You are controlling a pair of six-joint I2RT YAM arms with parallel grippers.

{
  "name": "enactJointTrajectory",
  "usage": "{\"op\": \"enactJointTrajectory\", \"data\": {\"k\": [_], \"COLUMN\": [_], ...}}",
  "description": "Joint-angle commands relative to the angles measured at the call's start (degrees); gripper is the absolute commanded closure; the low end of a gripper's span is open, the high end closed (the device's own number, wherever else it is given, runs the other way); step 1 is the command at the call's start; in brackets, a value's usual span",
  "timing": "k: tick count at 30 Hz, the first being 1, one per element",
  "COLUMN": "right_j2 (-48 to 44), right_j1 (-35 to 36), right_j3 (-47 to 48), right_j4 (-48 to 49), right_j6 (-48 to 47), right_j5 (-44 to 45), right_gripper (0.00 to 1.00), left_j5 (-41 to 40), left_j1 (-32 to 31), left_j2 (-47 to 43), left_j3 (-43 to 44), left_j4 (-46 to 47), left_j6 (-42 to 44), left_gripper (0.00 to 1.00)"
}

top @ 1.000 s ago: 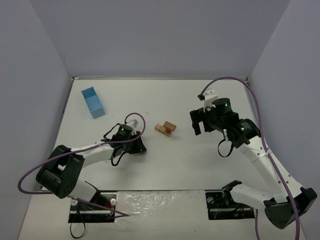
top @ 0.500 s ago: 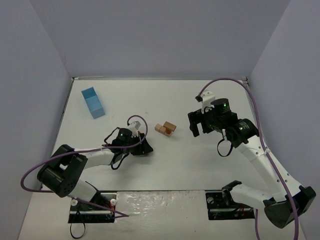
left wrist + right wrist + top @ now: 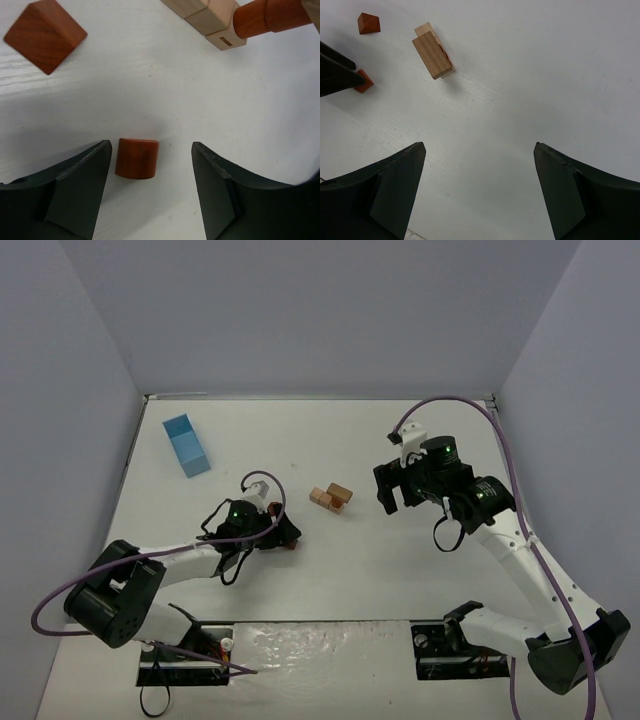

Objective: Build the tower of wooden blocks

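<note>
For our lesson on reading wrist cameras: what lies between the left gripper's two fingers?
A small reddish-brown cylinder block lies on the table between the fingers of the open left gripper, ungripped. The left wrist view shows it.
</note>
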Motion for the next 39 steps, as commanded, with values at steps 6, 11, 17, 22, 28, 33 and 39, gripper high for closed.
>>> {"op": "enactJointTrajectory", "data": {"k": [6,11,17,22,28,33,39], "right_j2": [0.46,1.45,5.82,12.79,23.02,32.69,40.22], "right_j1": [0.25,3.46,12.81,21.94,28.3,31.09,31.35], "right_j3": [0.48,1.86,4.1,5.95,9.3,12.01,13.22], "right_j4": [3.16,3.61,6.46,9.72,12.45,13.8,16.15], "right_j6": [-2.16,-3.26,-1.78,-0.21,-0.03,0.35,0.5], "right_j5": [-2.33,-4.9,-4.06,-2.56,-1.46,-0.58,0.92], "right_gripper": [0.13,0.15,0.2,0.24,0.3,0.3,0.33], "left_j5": [-14.17,-20.71,-22.89,-21.94,-21.87,-19.92,-20.03], "left_j1": [0.78,1.15,9.95,16.95,23.35,27.24,27.74], "left_j2": [-9.14,-17.29,-22.47,-24.42,-25.09,-25.16,-25.66], "left_j3": [2.48,9.47,17.82,23.5,25.68,24.22,24.13], "left_j4": [-20.97,-35.1,-49.35,-54.36,-57.67,-56.94,-56.87], "left_j6": [3.02,5.64,10.06,16.27,22.05,26.03,30.16], "left_gripper": [0.36,0.36,0.36,0.34,0.32,0.26,0.18]}}
